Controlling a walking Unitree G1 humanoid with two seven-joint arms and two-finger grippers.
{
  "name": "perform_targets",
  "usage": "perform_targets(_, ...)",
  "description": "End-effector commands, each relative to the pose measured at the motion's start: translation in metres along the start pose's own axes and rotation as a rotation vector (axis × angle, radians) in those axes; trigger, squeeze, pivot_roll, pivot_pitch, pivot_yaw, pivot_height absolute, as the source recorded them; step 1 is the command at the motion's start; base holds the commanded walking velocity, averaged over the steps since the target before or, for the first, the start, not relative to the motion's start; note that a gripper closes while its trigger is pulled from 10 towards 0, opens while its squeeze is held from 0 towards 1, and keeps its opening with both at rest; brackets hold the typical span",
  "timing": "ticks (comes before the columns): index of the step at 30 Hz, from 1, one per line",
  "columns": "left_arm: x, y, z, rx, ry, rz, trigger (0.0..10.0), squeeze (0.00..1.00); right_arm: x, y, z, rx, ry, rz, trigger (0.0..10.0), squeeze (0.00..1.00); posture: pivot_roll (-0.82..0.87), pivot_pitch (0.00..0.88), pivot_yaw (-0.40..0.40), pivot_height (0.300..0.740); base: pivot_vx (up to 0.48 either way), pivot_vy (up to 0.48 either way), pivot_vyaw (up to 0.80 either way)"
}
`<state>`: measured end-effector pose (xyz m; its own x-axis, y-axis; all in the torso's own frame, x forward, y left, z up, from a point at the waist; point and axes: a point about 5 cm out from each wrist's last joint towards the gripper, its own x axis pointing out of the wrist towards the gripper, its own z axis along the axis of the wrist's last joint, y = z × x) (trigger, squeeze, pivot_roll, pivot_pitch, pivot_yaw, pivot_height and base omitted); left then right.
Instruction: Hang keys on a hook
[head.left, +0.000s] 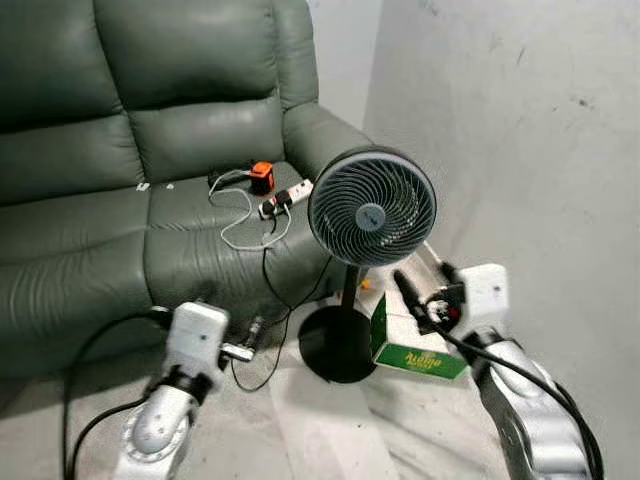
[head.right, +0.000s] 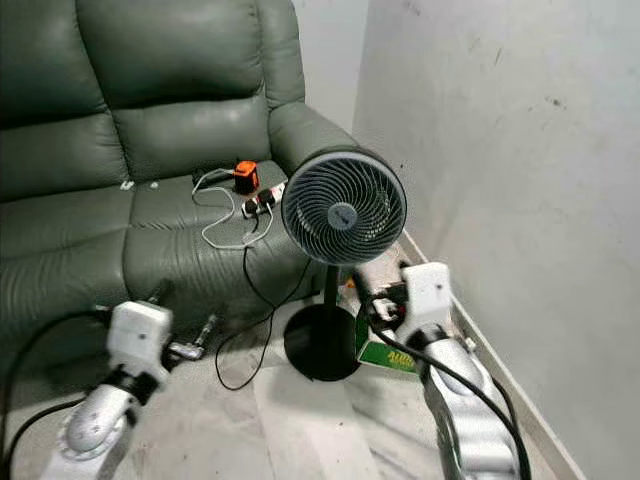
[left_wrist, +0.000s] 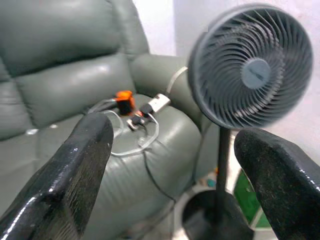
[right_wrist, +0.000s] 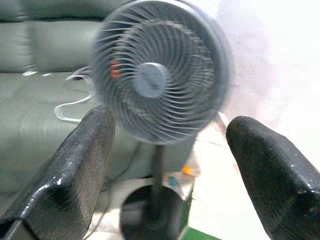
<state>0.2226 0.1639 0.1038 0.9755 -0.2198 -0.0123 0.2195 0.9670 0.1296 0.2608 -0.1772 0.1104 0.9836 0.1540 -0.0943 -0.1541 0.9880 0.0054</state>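
Ahead of both grippers: green sofa (head.left: 120, 200), then fan (head.left: 371, 208) on stand, cables (head.left: 250, 215) on seat. Left gripper (left_wrist: 165, 165) spread wide, empty. Right gripper (right_wrist: 165, 165) same. Keys, hook nowhere visible, guess still searching.

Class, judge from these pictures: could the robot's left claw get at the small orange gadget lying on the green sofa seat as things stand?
Probably yes. The left claw is open and empty, and the small orange gadget lies exposed on the green leather sofa ahead, with a white cable and a power strip beside it.
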Motion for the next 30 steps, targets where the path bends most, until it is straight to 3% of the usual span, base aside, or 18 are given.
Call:
perform_targets(1, 0.0, -0.005, 0.003, 0.017, -0.002, -0.023, 10.0, 0.0, -0.003, 0.0, 0.004, 0.019, -0.006, -0.032, 10.0, 0.0, 0.01, 0.0, -0.013, 0.74, 0.0, 0.0, 0.0)
perform_targets(5, 0.008, -0.009, 0.008, 0.064, -0.012, -0.021, 10.0, 0.0, -0.005, -0.002, 0.005, 0.005, -0.007, -0.088, 10.0, 0.0, 0.0, 0.0, 0.0, 0.74, 0.0, 0.0, 0.0)
perform_targets(7, 0.011, -0.009, 0.012, 0.038, -0.002, -0.017, 10.0, 0.0, -0.007, -0.005, 0.006, 0.05, 0.026, -0.128, 10.0, 0.0, 0.0, 0.01, 0.007, 0.74, 0.0, 0.0, 0.0)
perform_targets(13, 0.008, -0.008, 0.006, -0.041, 0.056, 0.007, 10.0, 0.0, -0.009, -0.002, 0.007, 0.068, 0.032, -0.129, 10.0, 0.0, 0.0, 0.034, 0.002, 0.74, 0.0, 0.0, 0.0)
perform_targets(16, 0.006, -0.012, 0.003, -0.102, 0.085, 0.006, 10.0, 0.0, -0.007, 0.006, 0.004, 0.096, 0.062, -0.101, 10.0, 0.0, 0.0, 0.042, -0.008, 0.74, 0.0, 0.0, -0.8)
perform_targets(18, 0.006, -0.015, 0.003, -0.152, 0.109, 0.019, 10.0, 0.0, -0.005, 0.01, 0.008, 0.059, 0.061, -0.073, 10.0, 0.0, 0.0, 0.053, -0.019, 0.74, 0.0, 0.0, -0.8)
perform_targets(30, 0.004, -0.022, 0.006, -0.155, 0.124, -0.014, 10.0, 0.0, -0.005, 0.006, 0.008, 0.055, 0.091, -0.089, 10.0, 0.0, 0.0, 0.072, -0.024, 0.74, 0.0, 0.0, -0.8)
